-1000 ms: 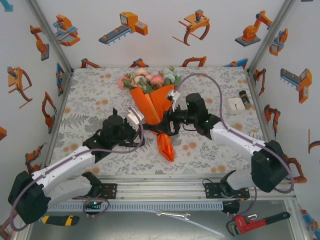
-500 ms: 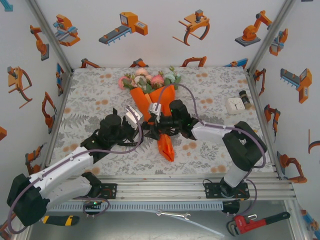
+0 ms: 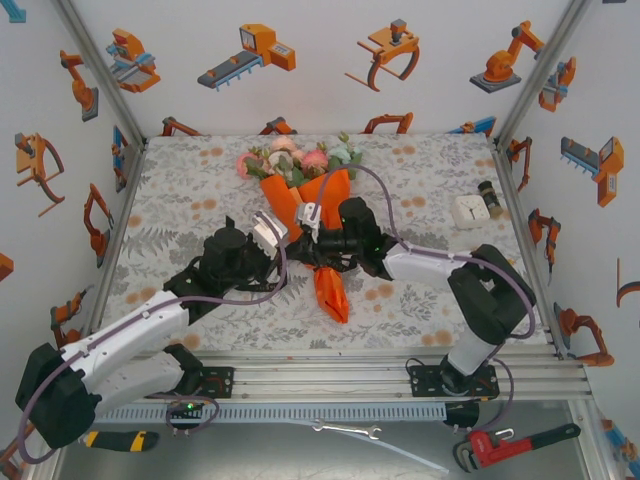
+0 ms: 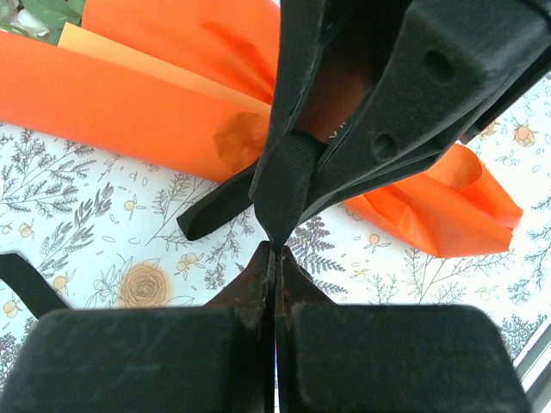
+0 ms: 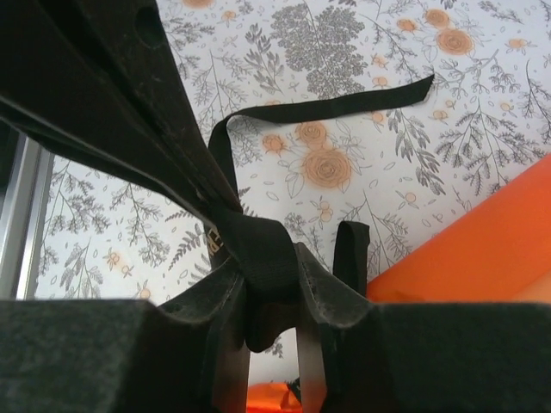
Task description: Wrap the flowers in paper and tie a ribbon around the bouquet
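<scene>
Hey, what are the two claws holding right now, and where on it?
Only the left claw holds the black ribbon. The left claw, fully shut, pinches one stretch of it; the right claw is still closing around a bunched stretch close beside that.

You have the orange paper-cone bouquet (image 3: 296,205) of pink and white blooms lying mid-desk (image 3: 180,190), with the blooms toward the far edge and the tip toward the near edge. The left tool (image 4: 275,248) sits just left of its waist and the right tool (image 5: 271,297) just right. The narrow black ribbon (image 5: 336,107) runs between them. A white square box (image 3: 468,208) lies far right.
</scene>
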Controlling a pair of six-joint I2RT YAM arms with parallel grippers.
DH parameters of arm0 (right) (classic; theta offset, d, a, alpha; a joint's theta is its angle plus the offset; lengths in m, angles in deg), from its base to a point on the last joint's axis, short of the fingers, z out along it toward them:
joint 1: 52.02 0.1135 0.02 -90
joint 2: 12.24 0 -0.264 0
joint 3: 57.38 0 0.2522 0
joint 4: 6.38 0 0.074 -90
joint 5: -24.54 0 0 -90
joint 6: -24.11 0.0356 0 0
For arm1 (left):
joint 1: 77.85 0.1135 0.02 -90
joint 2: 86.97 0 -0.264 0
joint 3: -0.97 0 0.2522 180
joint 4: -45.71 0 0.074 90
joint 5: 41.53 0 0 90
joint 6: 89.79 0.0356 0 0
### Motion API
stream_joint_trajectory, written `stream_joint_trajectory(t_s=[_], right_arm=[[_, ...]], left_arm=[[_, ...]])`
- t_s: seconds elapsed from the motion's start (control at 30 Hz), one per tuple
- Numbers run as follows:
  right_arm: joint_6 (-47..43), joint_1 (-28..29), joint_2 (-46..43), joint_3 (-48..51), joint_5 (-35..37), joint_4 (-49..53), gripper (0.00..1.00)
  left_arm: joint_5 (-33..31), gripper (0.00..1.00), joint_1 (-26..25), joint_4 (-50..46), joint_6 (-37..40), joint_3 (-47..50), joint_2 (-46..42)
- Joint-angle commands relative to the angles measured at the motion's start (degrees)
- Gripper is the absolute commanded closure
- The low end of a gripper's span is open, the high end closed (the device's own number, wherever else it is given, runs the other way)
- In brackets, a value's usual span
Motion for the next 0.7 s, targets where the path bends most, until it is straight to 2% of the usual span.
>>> stream_joint_trajectory(t_s=[0.0,0.2,0.37,0.47,0.53,0.67], right_arm=[[-1.49,-0.33,-2.75,-0.92,0.2,3.5,0.68],[-0.09,-0.33,-3.39,-2.26,-2.48,4.24,0.7],[0.41,-0.33,-4.71,-1.81,-3.69,4.56,0.62],[-0.22,-0.64,-4.59,-1.95,-5.38,5.82,0.77],[-0.35,-0.86,-4.45,-2.39,-6.62,6.86,0.99],[0.01,-1.45,-4.93,-2.11,-7.33,7.3,1.0]], left_arm=[[-0.24,1.0,-0.17,0.14,0.6,-0.99,-0.93],[1.31,1.0,-0.17,1.18,-0.67,-1.14,1.26],[1.16,1.0,-0.17,1.79,-1.11,-1.38,2.89],[1.48,1.0,-0.17,2.4,-1.23,-1.4,3.05],[1.65,1.0,-0.17,2.77,-1.25,-1.44,3.04],[2.46,1.0,-0.17,4.23,-1.74,-1.22,2.64]])
